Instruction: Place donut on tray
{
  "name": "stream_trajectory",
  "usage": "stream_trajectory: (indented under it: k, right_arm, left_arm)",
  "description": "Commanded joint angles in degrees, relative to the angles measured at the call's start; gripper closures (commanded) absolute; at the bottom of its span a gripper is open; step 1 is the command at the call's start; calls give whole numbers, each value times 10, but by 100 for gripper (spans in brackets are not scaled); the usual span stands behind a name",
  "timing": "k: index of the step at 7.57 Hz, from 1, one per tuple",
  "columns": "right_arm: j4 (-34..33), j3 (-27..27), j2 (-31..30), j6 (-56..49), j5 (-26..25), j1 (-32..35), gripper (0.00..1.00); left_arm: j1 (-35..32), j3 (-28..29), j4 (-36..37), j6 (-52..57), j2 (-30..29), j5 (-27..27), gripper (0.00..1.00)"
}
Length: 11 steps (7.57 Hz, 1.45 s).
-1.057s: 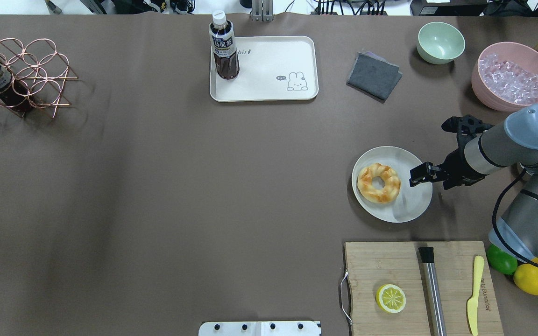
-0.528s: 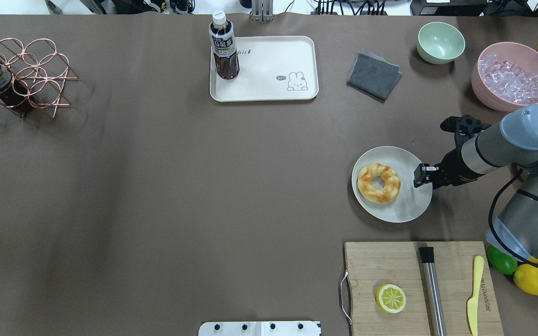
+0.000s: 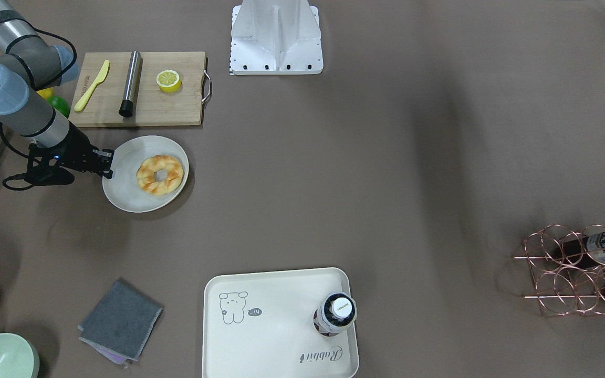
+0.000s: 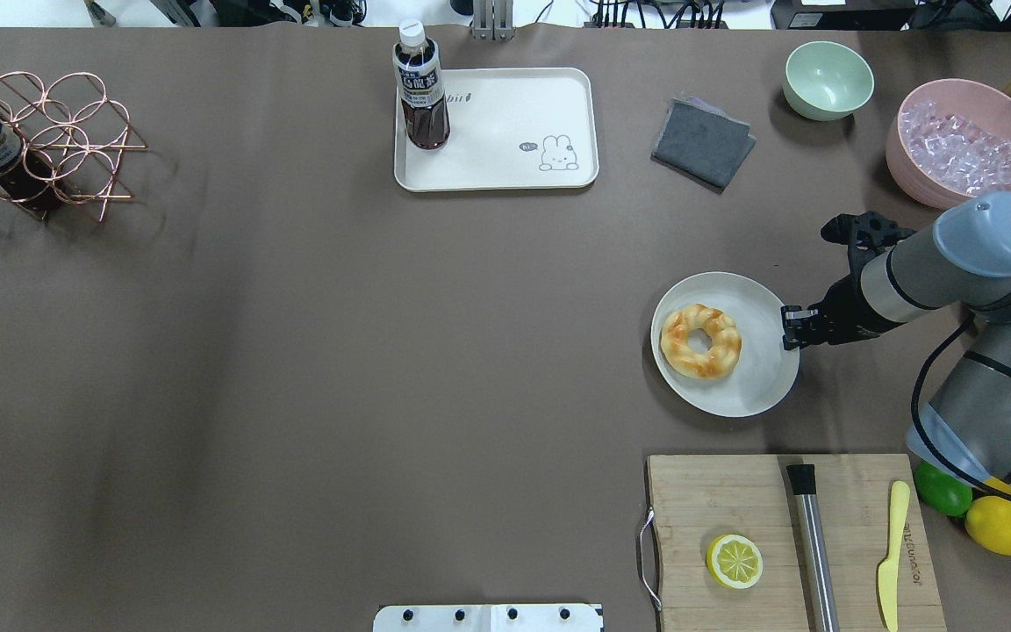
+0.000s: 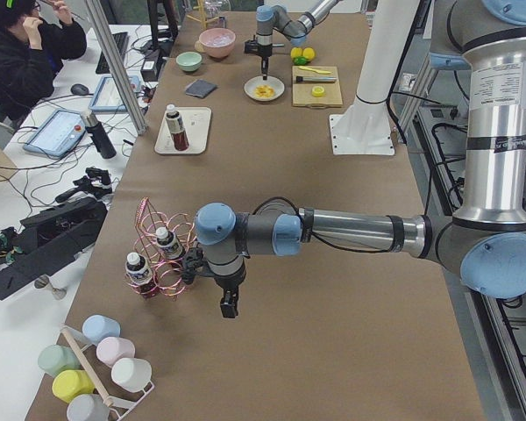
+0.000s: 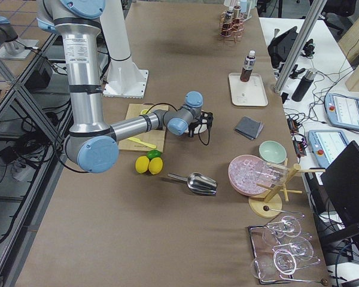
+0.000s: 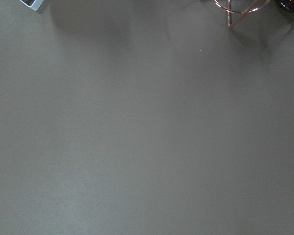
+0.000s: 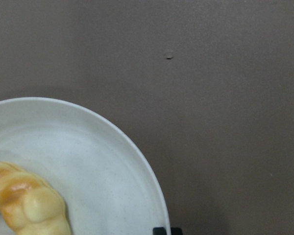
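Donut (image 4: 700,341): lying on the round plate (image 4: 760,386), right of centre in the overhead view; not yet lifted.
Tray (image 4: 505,132): at upper centre of the overhead view, well apart from the plate; a bottle (image 4: 421,88) is stood on its left end.
Right gripper (image 4: 789,326): held low at the plate's right rim, beside the donut and not over it; whether the fingers are spread or pressed together cannot be told.
Left gripper (image 5: 229,307): seen only in the left side view, hung above bare table near the wire rack (image 5: 162,259); finger state cannot be told.
Risk, plate: it may be shoved further or tipped if the rim is pressed, so the donut would be displaced and the grasp missed.
Risk, tray: the bottle may be knocked if the left end is approached at placement.
Change: plate and donut are shifted slightly toward the left of the overhead view compared with half a second ago; the gripper's place in the frame is hardly altered.
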Motion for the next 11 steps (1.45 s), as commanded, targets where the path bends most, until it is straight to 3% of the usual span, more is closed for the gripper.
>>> stream_trajectory:
  k: [1,3,7,11]
  right_arm:
    - [21,2,8,6,7,15,100]
    - [42,0,33,63,47,34,100]
    - [42,-12,94,113,50,46,100]
    - [37,-124,224,146,49,57,100]
  left_arm:
    - [0,3,-1,1,-3,0,2]
    - [0,3,-1,0,-4,0,2]
    - [-1,2,-1,-2,-3,28,2]
    - [-1,-6,0,-2,-11,21,2]
